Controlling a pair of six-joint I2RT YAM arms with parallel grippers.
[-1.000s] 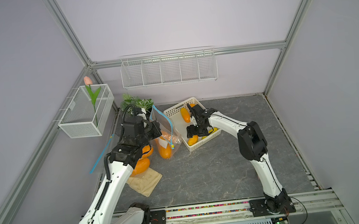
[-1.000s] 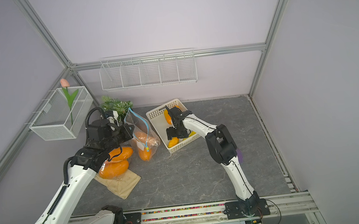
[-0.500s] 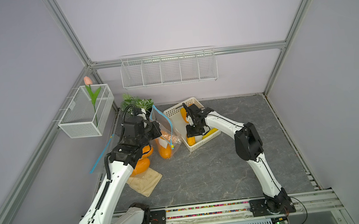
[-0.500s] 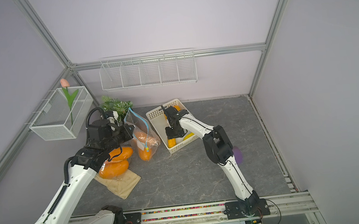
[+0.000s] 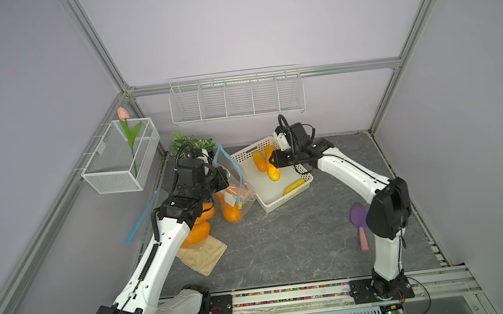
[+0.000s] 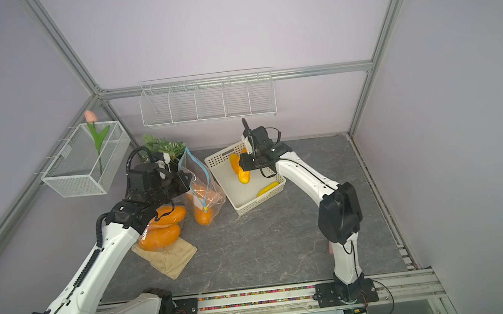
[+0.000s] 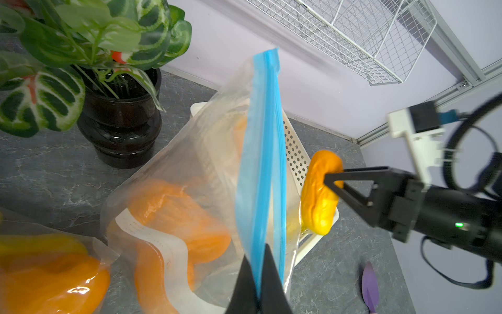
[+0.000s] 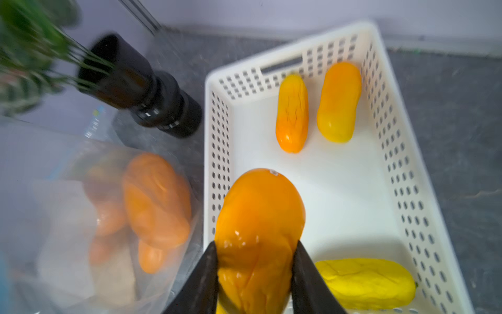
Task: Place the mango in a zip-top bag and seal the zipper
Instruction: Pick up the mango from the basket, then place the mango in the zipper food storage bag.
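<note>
nearest the rail, a tan cloth lies on the grey surface, with a clear bag of two orange mangoes resting partly on it under the left arm. off to the right side lies a purple-bladed tool with a pink handle.

further in, the left pincer is pinched tight on the blue zipper strip of the zip-top bag. it holds the bag's top up while the bottom sits on the surface. orange fruit and a white label show through the plastic.

just beside the bag stands a white perforated basket. above it the right pincer is clamped partway closed on the mango, one finger on each flank. the mango hangs lengthways, clear of the basket floor, near the bag but apart from it. two orange-yellow mangoes and a yellow one lie in the basket.

behind the bag is a potted plant. on the left wall hangs a mesh bin with a pink tulip, and on the back wall a wire rack.
</note>
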